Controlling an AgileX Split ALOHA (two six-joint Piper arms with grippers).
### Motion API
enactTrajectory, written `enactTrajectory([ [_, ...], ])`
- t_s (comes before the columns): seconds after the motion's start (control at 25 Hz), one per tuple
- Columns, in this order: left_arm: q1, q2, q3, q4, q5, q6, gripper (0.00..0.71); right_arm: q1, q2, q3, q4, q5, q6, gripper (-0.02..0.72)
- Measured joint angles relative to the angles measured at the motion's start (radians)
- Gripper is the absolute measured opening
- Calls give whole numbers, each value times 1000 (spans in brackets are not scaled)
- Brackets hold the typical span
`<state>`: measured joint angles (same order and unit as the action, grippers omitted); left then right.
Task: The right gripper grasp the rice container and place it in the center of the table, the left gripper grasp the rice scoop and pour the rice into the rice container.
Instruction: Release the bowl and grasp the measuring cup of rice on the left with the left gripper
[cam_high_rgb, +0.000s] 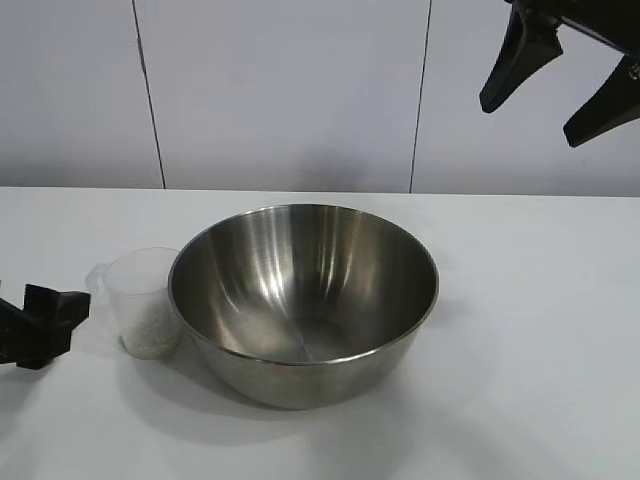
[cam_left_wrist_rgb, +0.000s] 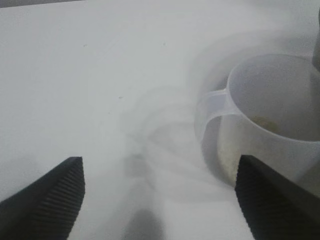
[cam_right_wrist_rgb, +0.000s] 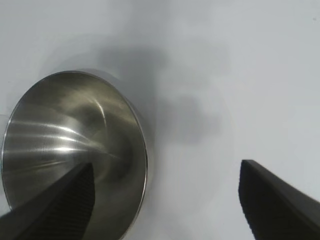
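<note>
The steel rice container (cam_high_rgb: 303, 300) stands in the middle of the table and looks empty. It also shows in the right wrist view (cam_right_wrist_rgb: 75, 150). The clear plastic rice scoop (cam_high_rgb: 143, 300) stands upright just left of it, touching or nearly touching it, with white rice (cam_high_rgb: 150, 325) in its bottom. Its tab handle (cam_left_wrist_rgb: 212, 107) points toward my left gripper. My left gripper (cam_high_rgb: 45, 320) is low at the table's left edge, open and empty, a little short of the scoop (cam_left_wrist_rgb: 272, 125). My right gripper (cam_high_rgb: 560, 85) is open and empty, raised high at the upper right.
The white table (cam_high_rgb: 540, 330) stretches to a pale panelled wall (cam_high_rgb: 290, 90) at the back. Nothing else stands on it.
</note>
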<state>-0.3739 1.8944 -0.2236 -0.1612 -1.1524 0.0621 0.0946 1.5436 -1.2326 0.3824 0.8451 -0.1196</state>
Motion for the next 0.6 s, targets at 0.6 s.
enactTrajectory([
  [0.6,0,51,0,-13,-3,0,570,0,0,0,0,-3,0,545],
])
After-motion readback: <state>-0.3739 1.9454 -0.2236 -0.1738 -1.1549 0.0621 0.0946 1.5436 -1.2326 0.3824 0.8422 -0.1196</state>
